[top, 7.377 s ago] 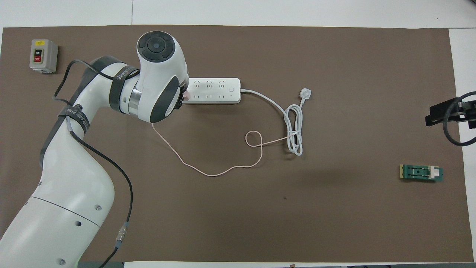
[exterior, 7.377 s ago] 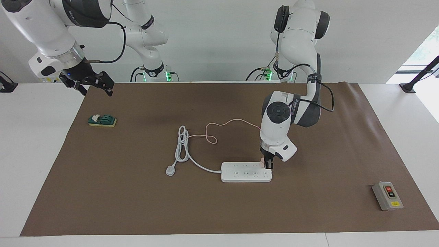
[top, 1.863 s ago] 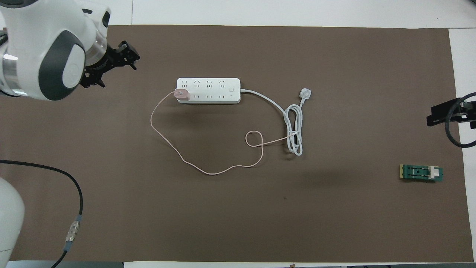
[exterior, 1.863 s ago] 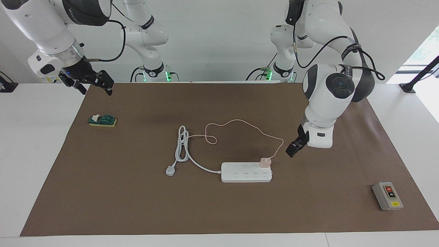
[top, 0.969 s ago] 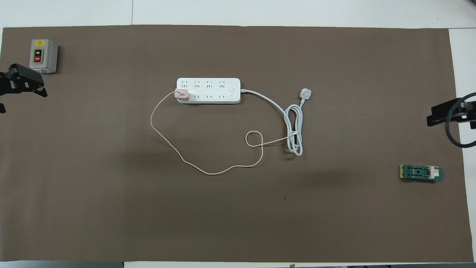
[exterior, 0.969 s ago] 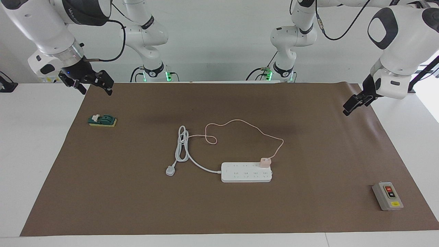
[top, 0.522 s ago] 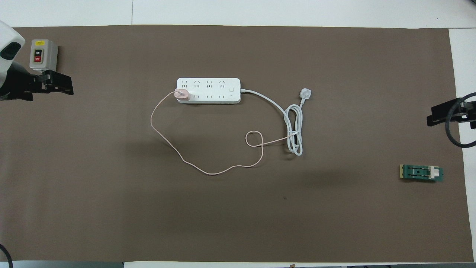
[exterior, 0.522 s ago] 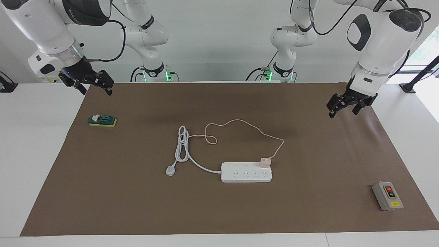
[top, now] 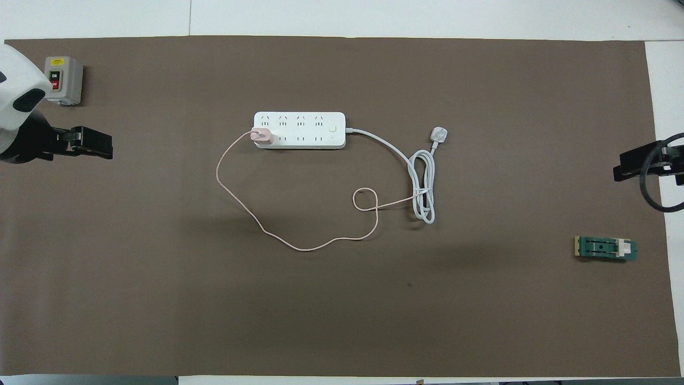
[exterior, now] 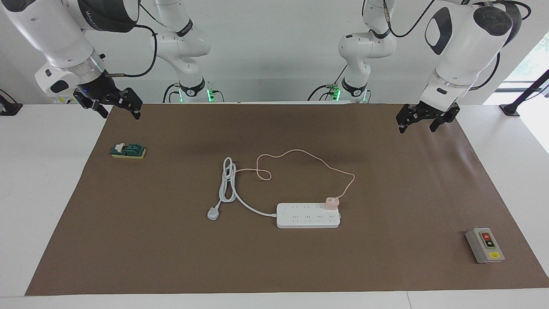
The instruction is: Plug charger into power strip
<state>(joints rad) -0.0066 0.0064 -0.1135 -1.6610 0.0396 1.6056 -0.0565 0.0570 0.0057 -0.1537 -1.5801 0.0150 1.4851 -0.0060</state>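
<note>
Facing view, near the robots first:
Right gripper (exterior: 115, 103): raised over the mat (exterior: 171, 257) corner at its own end, jaws apart, empty.
Left gripper (exterior: 422, 116): raised over the mat's edge at its end, jaws apart, empty.
Pink cable (exterior: 300, 152): loops on the mat.
Charger (exterior: 331, 203): seated in the power strip (exterior: 300, 221), at its left-arm end.
Switch box (exterior: 484, 245): farthest out.

Charger (top: 261, 137) seemingly seated in power strip (top: 299, 130) end socket.
</note>
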